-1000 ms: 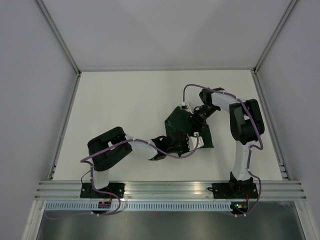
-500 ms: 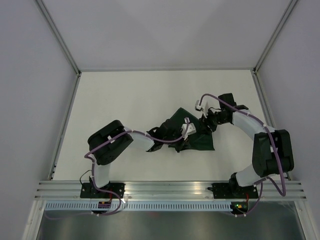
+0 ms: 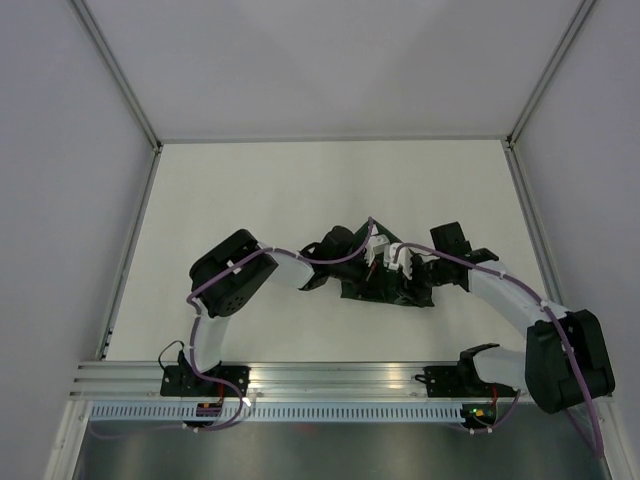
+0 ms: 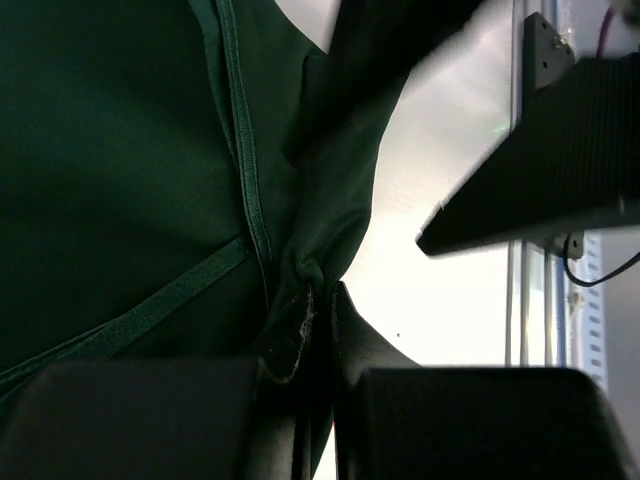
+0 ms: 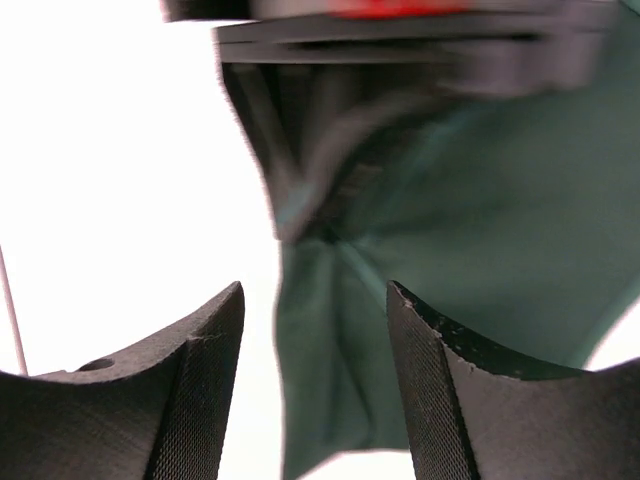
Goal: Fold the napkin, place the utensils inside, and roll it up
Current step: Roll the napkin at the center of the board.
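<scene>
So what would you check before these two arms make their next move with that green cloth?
1. Left hand holds the napkin: ok, shut on a bunched edge.
2. Right hand ready to grab: ok, open, napkin just ahead of its fingers.
3. Hands clear of each other: cannot tell, they crowd together over the napkin.
4. Neat fold in the napkin: not ok, it lies rumpled.
5. Utensils in sight: not ok, none shows in any view.

Left end effector (image 4: 318, 300), right end effector (image 5: 315, 300) crowd napkin (image 4: 120, 150); far table (image 3: 270, 190) open.
</scene>
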`<act>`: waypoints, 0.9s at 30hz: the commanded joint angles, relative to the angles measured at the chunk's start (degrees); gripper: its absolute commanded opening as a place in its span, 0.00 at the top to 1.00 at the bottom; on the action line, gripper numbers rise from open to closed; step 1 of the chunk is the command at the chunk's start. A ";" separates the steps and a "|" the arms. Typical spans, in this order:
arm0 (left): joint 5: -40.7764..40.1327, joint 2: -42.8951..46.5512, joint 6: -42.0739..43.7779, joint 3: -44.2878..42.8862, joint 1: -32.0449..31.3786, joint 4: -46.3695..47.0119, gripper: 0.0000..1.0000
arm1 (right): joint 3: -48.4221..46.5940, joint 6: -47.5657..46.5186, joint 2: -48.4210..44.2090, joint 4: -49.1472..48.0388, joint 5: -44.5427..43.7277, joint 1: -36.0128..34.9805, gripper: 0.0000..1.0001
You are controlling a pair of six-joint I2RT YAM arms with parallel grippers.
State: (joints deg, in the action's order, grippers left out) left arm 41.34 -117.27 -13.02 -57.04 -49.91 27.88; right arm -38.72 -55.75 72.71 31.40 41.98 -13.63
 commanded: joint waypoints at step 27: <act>3.21 -7.71 -10.71 0.08 1.39 -15.13 0.97 | 9.46 4.24 0.50 -15.14 -15.52 -14.06 0.54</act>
State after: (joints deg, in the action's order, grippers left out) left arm 47.31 -120.66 -22.55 -60.16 -48.53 26.70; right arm -28.08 -51.92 71.44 16.71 28.21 -27.07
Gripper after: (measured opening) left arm 0.076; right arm 0.485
